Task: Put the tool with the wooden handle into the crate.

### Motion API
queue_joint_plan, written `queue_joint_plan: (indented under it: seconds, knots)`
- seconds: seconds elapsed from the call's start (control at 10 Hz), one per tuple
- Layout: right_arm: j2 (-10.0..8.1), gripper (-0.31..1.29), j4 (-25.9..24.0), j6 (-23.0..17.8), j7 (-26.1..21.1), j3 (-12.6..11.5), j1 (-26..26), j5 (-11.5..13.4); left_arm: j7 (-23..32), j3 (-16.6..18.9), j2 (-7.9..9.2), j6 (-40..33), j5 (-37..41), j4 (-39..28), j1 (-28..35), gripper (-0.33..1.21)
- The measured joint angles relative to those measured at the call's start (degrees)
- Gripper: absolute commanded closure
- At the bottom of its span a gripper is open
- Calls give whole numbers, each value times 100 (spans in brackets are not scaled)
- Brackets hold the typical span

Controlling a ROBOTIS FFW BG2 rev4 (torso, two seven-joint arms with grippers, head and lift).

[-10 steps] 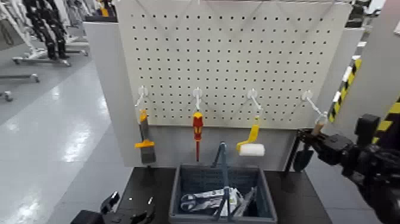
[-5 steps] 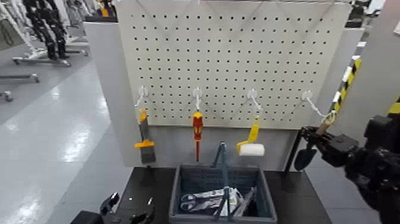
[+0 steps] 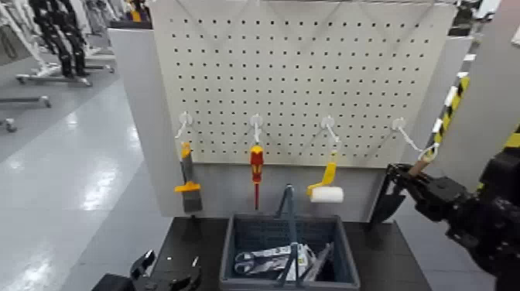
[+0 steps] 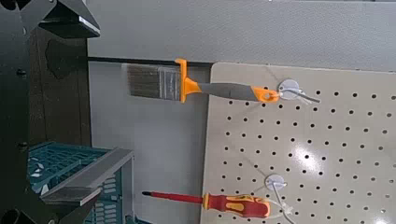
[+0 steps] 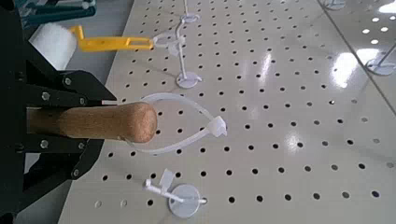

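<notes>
The tool with the wooden handle point(image 3: 422, 164) is a trowel with a dark blade point(image 3: 387, 206), held in the air at the right end of the pegboard. My right gripper point(image 3: 414, 184) is shut on its handle point(image 5: 121, 121). The white loop point(image 5: 191, 121) on the handle's end hangs apart from the white hook point(image 5: 173, 194). The dark grey crate point(image 3: 232, 236) stands on the black table below the board, with its loop handle point(image 3: 290, 203) upright. It lies left of and below the trowel. My left gripper point(image 3: 166, 272) rests open at the table's front left.
A brush point(image 3: 188, 182), a red-and-yellow screwdriver point(image 3: 256, 166) and a yellow-handled paint roller point(image 3: 326, 193) hang on the pegboard point(image 3: 309, 70) above the crate. Several tools lie inside the crate. A yellow-and-black striped post point(image 3: 453, 100) stands right of the board.
My right gripper has drawn the trowel to the right, away from its hook, and the trowel now tilts more. The left arm has not moved.
</notes>
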Motion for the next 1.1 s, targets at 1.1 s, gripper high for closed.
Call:
queue_joint_plan:
  seconds: [1.1]
  knots:
    - [629, 112, 349, -520, 26, 623, 274, -1185, -1, -36, 0, 55, 9, 12, -42, 11]
